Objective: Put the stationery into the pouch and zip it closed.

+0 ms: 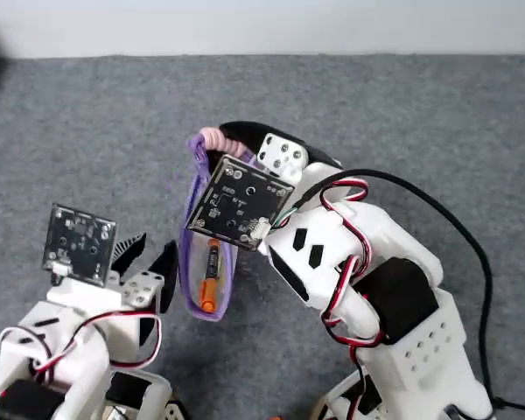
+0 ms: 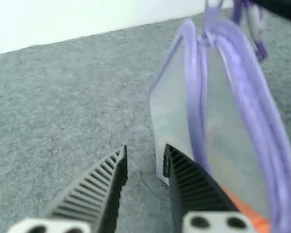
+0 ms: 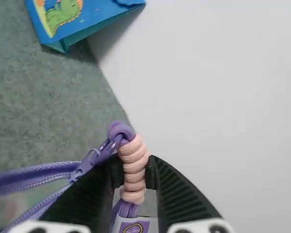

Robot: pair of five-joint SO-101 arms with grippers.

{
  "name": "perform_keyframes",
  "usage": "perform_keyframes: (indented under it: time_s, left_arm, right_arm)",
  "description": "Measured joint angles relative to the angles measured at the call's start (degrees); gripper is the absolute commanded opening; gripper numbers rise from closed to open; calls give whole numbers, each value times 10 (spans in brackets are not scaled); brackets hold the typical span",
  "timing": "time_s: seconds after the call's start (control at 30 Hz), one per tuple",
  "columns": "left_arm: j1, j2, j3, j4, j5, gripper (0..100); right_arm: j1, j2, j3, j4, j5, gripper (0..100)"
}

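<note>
Well, right hand (image 3: 131, 163) round zip charm (image 3: 130, 180).

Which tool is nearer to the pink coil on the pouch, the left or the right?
Right. The right tool holds the pink coil between its fingers. The left tool is open beside the opposite end of the pouch, away from the coil.

Passage around the pouch (image 1: 192, 262). The right arm (image 1: 332, 245) stands over the pouch's far end and one flank, the right claw (image 3: 132, 162) clamped on the pink coil (image 3: 128, 150) there. The left claw (image 2: 144, 150), jaws parted, sits just beside the pouch's near corner. Off the pouch's other flank the grey bench (image 1: 87, 131) gives open passage.
</note>
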Motion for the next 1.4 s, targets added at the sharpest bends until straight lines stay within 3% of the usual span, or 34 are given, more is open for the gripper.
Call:
perform_keyframes:
  time_s: [0.27, 0.57, 0.73, 1.1, 1.4]
  left_arm:
    - [8, -4, 2, 0, 45, 123]
    - [52, -4, 49, -46, 60, 122]
    - [104, -4, 50, -46, 62, 122]
    - [112, -4, 50, -46, 62, 123]
    - [107, -4, 40, -46, 62, 123]
  right_arm:
    - [-1, 42, 0, -55, -59, 8]
    - [-23, 57, 0, -55, -46, 8]
    - [-25, 55, 0, -2, -20, 8]
    - [-23, -28, -11, 205, -16, 8]
    - [-27, -35, -11, 235, -59, 8]
